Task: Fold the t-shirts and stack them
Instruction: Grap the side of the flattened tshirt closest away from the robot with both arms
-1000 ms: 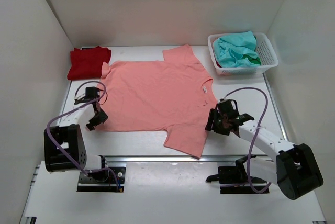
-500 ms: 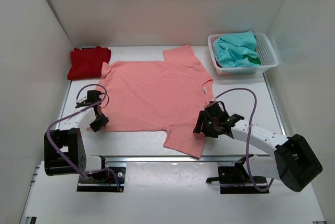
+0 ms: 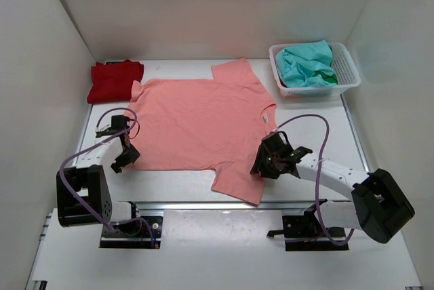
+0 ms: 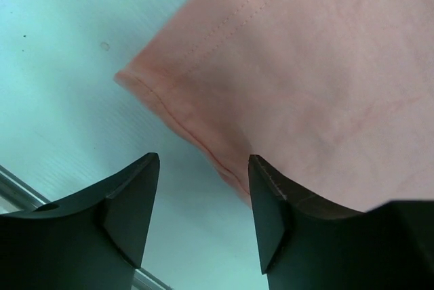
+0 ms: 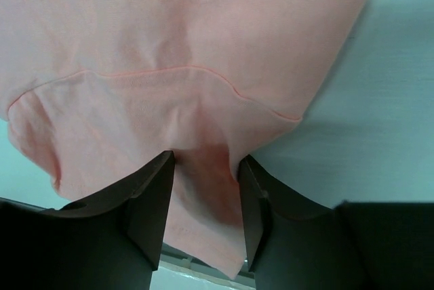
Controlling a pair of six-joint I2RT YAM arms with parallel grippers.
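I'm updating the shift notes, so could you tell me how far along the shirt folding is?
Done: the red t-shirt looks folded at the back left. In hand: the salmon-pink t-shirt lies spread flat, left fingers open at its hem corner, right fingers astride its near sleeve. Left: folding it, then the teal t-shirt crumpled in the white basket.

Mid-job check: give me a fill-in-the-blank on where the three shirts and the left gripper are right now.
The salmon-pink t-shirt lies spread flat on the ____. The teal-green t-shirt sits bunched in the white ____. The folded t-shirt at the far left is deep ____. The left gripper hangs at the pink shirt's hem corner with its jaws ____.
Missing words: table, basket, red, open.
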